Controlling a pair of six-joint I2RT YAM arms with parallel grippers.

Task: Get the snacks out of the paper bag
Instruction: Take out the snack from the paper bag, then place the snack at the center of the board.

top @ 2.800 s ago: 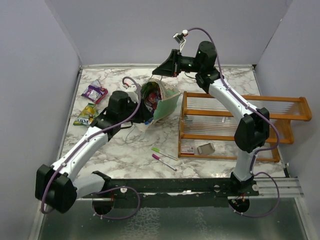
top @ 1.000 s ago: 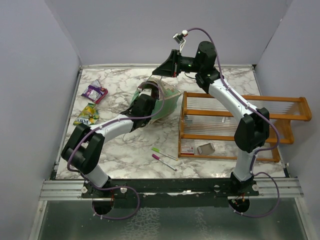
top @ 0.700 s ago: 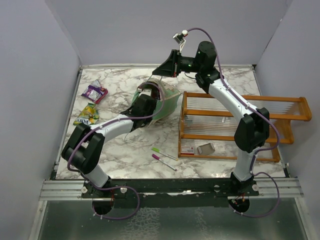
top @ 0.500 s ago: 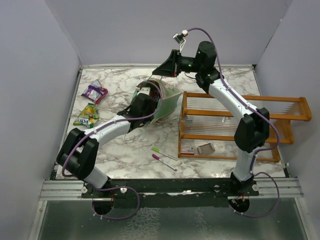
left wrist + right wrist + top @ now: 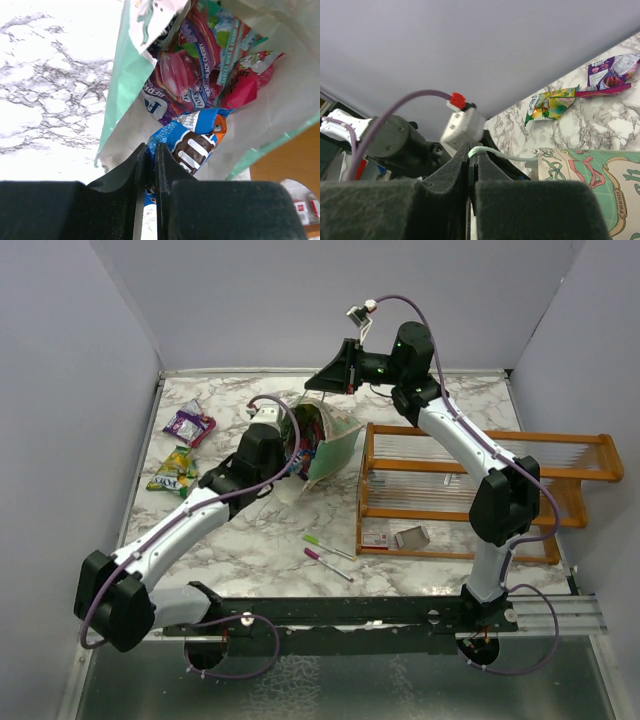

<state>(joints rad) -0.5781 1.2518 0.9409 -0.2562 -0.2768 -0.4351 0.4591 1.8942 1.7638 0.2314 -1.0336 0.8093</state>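
Marble desk (image 5: 250, 540): paper bag (image 5: 338, 445) tipped, mouth facing left gripper (image 5: 151, 149), which is clamped tight on blue snack packet (image 5: 192, 145) at bag mouth; right gripper (image 5: 471, 152) pinches string handle (image 5: 496, 154), held high.

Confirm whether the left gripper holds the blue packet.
Yes, the left gripper is shut on the blue packet at the mouth of the paper bag.

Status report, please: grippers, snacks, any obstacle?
Left gripper shut on blue packet at bag mouth. Right gripper holds handle. Other snacks inside. No obstacle seen.
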